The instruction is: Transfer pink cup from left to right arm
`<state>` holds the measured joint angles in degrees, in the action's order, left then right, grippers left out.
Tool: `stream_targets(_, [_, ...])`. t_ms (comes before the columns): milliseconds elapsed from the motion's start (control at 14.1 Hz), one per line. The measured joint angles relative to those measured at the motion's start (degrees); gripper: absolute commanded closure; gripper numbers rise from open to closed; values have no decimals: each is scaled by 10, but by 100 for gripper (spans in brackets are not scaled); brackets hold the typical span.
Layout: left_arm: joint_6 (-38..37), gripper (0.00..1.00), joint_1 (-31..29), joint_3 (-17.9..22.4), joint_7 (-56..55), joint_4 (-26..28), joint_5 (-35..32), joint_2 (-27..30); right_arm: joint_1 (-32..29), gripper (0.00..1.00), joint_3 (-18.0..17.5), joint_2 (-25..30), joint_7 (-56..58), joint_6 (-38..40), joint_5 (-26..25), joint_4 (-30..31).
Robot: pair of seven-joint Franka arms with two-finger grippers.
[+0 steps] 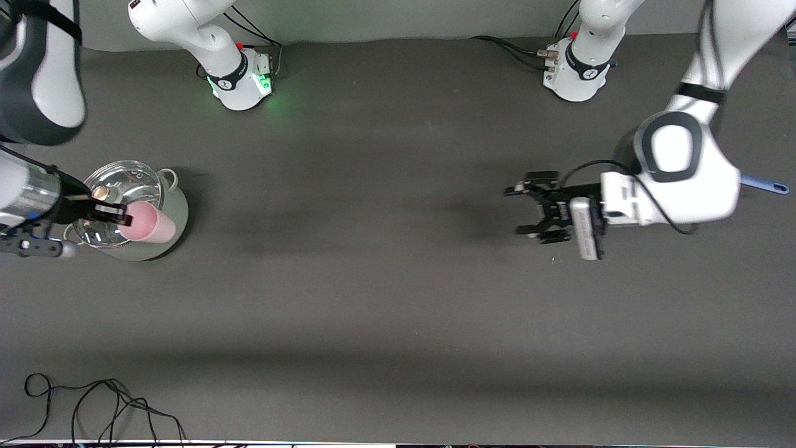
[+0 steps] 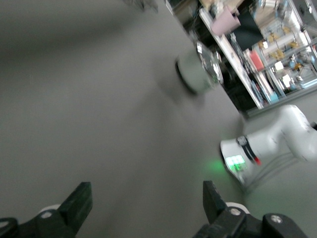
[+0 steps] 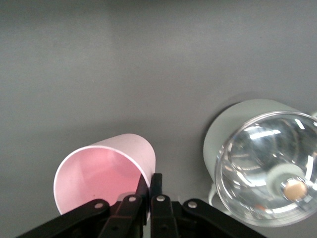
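Observation:
The pink cup (image 1: 149, 223) lies on its side in the air, over the edge of a lidded pot at the right arm's end of the table. My right gripper (image 1: 121, 216) is shut on the cup's rim. In the right wrist view one finger is inside the cup (image 3: 106, 168) and the other outside, with the right gripper (image 3: 150, 181) pinching the wall. My left gripper (image 1: 517, 210) is open and empty over bare table toward the left arm's end. The left wrist view shows the left gripper (image 2: 147, 198) with its jaws wide apart, and the cup (image 2: 225, 22) far off.
A pale pot (image 1: 177, 208) with a glass lid (image 1: 121, 186) stands under the cup; it also shows in the right wrist view (image 3: 233, 129). A blue handle (image 1: 765, 185) pokes out from under the left arm. Black cables (image 1: 93, 404) lie at the table's front edge.

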<state>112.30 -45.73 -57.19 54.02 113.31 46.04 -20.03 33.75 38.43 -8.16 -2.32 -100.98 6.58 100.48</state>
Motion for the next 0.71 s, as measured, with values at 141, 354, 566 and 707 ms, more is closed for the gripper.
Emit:
stream_targets(141, [-119,0,-3,39,-79,-57,-81,0,4,100,-1,6,0,-75,0,63])
stream_targets(354, [-239,0,-3,61,-194,-146,-217,2,7,100,-4,6,0,-191,0,150])
stream_targets(566, [-292,0,5,60,-271,-199,-330,5,10,100,-6,5,0,-320,-1,242])
stream_targets(707, [-305,0,6,60,-286,-225,-398,8,11,100,-7,2,0,-362,-1,280])
